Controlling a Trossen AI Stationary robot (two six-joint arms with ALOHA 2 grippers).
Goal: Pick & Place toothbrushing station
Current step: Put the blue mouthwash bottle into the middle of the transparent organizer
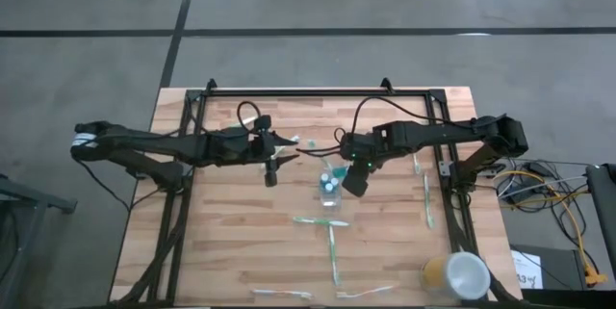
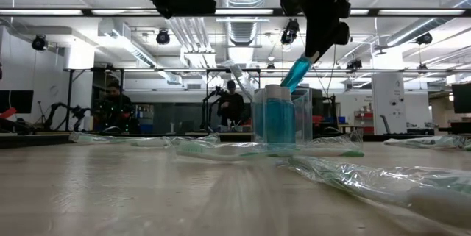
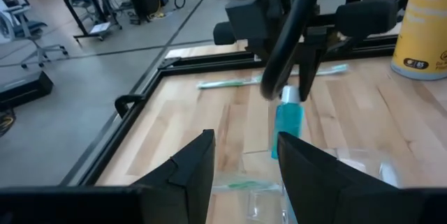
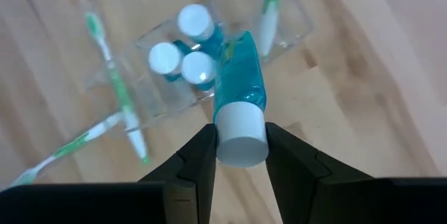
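A small clear cup [image 1: 330, 186] stands mid-table. Three blue tubes with white caps [image 4: 165, 58] stand in it, and a white-and-green toothbrush [image 4: 269, 8] leans on its rim [image 2: 237, 74]. Just above the cup my right gripper [image 4: 241, 140] is shut on another blue tube [image 2: 298, 70], whose lower end is at the cup's mouth. To the cup's left my left gripper [image 3: 244, 154] hangs open, with nothing between its fingers, raised off the table [image 1: 279, 155]. My right gripper pinches the tube's white cap [image 4: 241, 135] between its two fingers. The fingers slant steeply down from the table's right side. The tube hangs tilted below them, cap up, its flat end [image 4: 241, 42] over the cup's edge and clear of the table.
Wrapped toothbrushes lie scattered on the wood: in front of the cup [image 1: 320, 221] [image 1: 333, 251], to the right [image 1: 427, 198], and along the near edge [image 1: 279, 293]. A yellow cup with a white top [image 1: 457, 275] stands at the near right corner. Black rails [image 1: 318, 90] frame the table.
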